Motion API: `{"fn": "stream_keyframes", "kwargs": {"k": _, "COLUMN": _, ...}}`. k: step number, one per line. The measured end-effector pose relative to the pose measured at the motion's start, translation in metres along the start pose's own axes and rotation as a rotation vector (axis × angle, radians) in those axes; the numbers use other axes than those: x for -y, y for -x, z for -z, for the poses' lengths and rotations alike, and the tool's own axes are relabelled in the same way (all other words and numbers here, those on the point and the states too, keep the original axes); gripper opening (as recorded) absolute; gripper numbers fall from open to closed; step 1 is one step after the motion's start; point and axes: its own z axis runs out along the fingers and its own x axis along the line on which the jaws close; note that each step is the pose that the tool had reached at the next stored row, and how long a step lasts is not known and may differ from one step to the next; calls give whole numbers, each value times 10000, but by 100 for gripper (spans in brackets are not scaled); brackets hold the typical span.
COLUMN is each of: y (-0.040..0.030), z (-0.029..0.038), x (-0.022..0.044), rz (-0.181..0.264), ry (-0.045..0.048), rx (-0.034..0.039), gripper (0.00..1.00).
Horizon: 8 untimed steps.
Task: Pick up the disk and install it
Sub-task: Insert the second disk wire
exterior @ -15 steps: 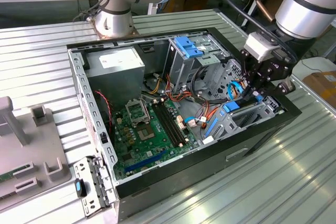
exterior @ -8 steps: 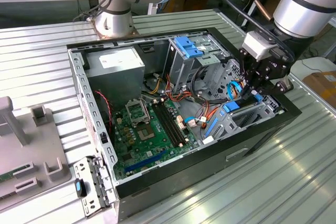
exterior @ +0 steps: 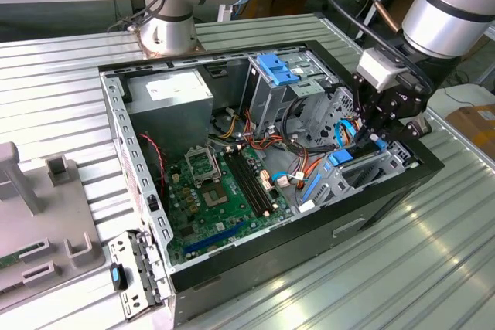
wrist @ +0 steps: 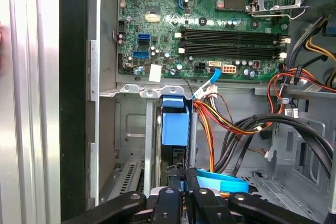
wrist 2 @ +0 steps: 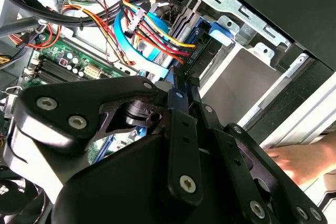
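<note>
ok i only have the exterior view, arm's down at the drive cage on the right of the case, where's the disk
observer: in the first wrist view the disk sits edge-on in the bay, blue bracket showing, right ahead of the gripper
operator: anything crowding it
observer: orange and yellow wires run down right beside it
operator: anyone near the case
observer: in the second wrist view a person's hand shows beyond the case's black wall
</note>
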Motion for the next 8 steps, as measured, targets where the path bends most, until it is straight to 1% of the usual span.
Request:
{"fn": "stream_keyframes", "kwargs": {"k": 5, "y": -9, "z": -1, "x": 1, "rz": 0, "ry": 0, "rx": 1, "gripper": 16}}
{"fn": "stream_keyframes", "kwargs": {"k": 8, "y": -13, "z": -18, "x": 0, "rz": 0, "ry": 0, "rx": -2, "gripper": 16}}
